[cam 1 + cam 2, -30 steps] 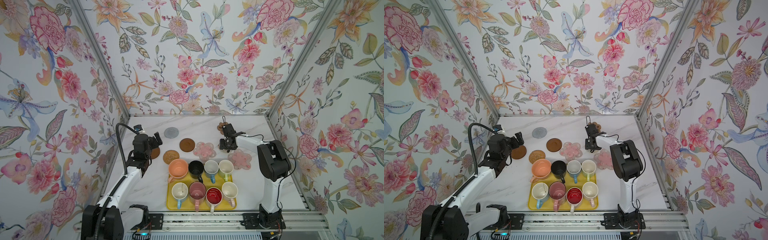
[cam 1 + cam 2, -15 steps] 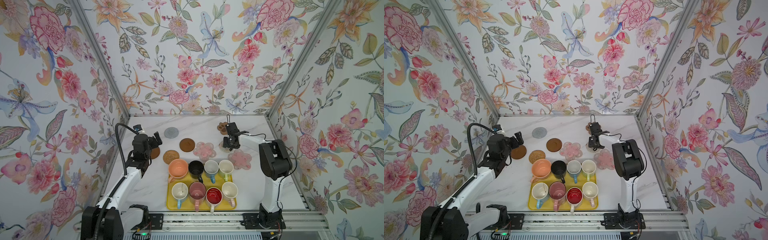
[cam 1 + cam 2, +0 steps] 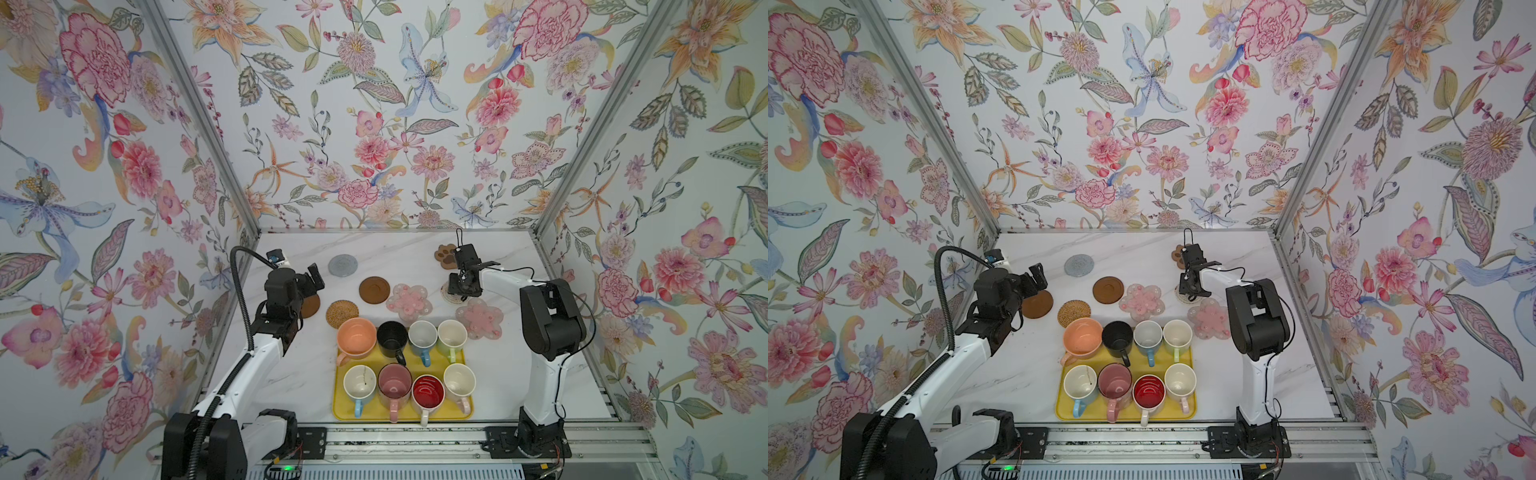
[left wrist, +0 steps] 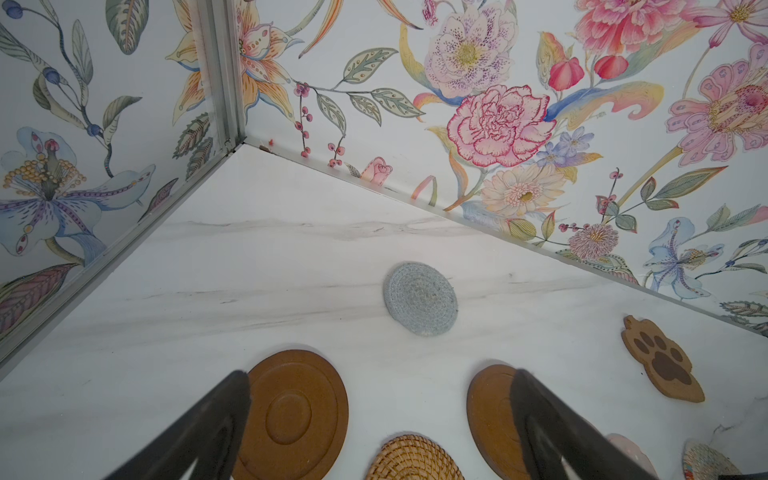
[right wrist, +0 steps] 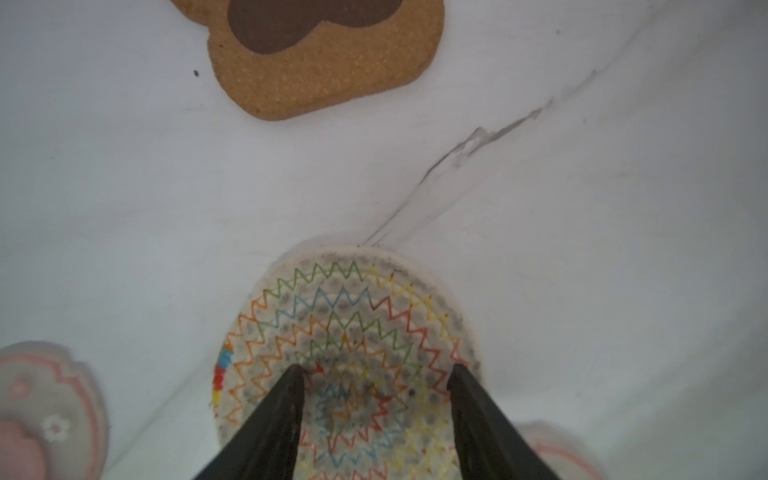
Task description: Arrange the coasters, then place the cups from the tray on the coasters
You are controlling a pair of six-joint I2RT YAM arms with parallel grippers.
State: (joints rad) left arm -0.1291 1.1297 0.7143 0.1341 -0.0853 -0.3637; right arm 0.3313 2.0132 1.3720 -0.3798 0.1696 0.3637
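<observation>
My right gripper (image 5: 377, 370) stands open, its two tips on the face of a round white coaster with coloured zigzag stitching (image 5: 353, 299), which lies flat on the table (image 3: 448, 289). The brown paw coaster (image 3: 445, 254) lies just behind it. My left gripper (image 4: 379, 374) hangs wide open and empty above the table, between two dark brown discs (image 4: 291, 411) (image 4: 490, 411). A grey round coaster (image 3: 343, 264), a rattan one (image 3: 342, 314) and two pink flowers (image 3: 409, 298) (image 3: 479, 317) lie nearby. Several cups, among them peach (image 3: 356, 337) and black (image 3: 391, 338), stand on the yellow tray (image 3: 415, 413).
Flowered walls close in the white marble table (image 3: 291, 374) at the back and both sides. The tray sits at the front centre, close to the flower coasters and the rattan one. A metal rail (image 3: 395, 436) runs along the front edge.
My right gripper has shifted slightly right and a little toward the back, staying by the stitched round coaster. The left arm has not moved.
</observation>
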